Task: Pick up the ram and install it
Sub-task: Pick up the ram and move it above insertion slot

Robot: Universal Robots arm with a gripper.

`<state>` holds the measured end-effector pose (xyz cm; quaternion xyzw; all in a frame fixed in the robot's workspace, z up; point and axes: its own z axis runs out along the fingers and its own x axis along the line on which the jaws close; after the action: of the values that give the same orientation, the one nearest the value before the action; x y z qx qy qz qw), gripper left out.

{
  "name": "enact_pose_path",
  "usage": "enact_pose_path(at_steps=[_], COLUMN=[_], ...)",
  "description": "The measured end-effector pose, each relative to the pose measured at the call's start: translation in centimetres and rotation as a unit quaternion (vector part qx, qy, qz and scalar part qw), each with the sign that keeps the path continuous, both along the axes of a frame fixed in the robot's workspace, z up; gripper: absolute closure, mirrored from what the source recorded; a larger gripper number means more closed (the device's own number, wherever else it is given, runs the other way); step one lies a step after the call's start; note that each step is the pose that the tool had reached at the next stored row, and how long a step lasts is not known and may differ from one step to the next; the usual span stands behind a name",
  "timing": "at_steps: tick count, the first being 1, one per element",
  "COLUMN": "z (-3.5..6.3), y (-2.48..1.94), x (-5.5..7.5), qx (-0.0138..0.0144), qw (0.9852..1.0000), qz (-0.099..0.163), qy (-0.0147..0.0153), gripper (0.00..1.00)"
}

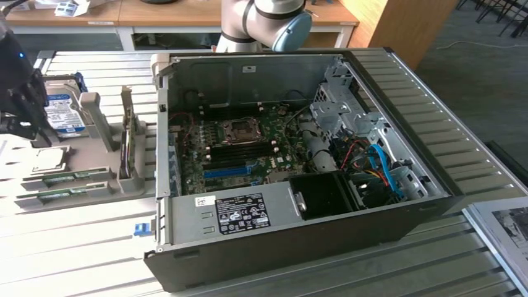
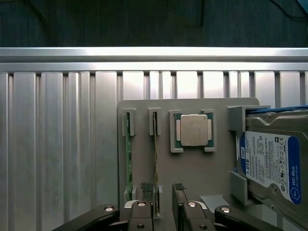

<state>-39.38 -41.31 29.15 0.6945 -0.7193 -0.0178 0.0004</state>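
Two ram sticks stand on edge in slots of a grey holder plate: one ram stick and a second ram stick beside it. My gripper hovers open above the plate. The first stick's near end lies in the gap between the fingertips, close to one pad and not gripped. In the exterior view the gripper is a dark mass at the far left, over the holder, where the green ram sticks lie. The open computer case shows its motherboard with dark memory slots.
On the holder sit a square silver processor and a blue-labelled hard drive. A card stands upright in a grey stand on the holder's side nearest the case. The slatted metal table carries everything; its edge is near the holder.
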Motion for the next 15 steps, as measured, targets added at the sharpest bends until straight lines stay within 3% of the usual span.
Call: enact_pose_path(at_steps=[15], z=[-2.7], y=[0.0], x=[0.0], qx=[0.0], qw=[1.0], qz=[0.0], qy=[0.0], gripper=[0.71])
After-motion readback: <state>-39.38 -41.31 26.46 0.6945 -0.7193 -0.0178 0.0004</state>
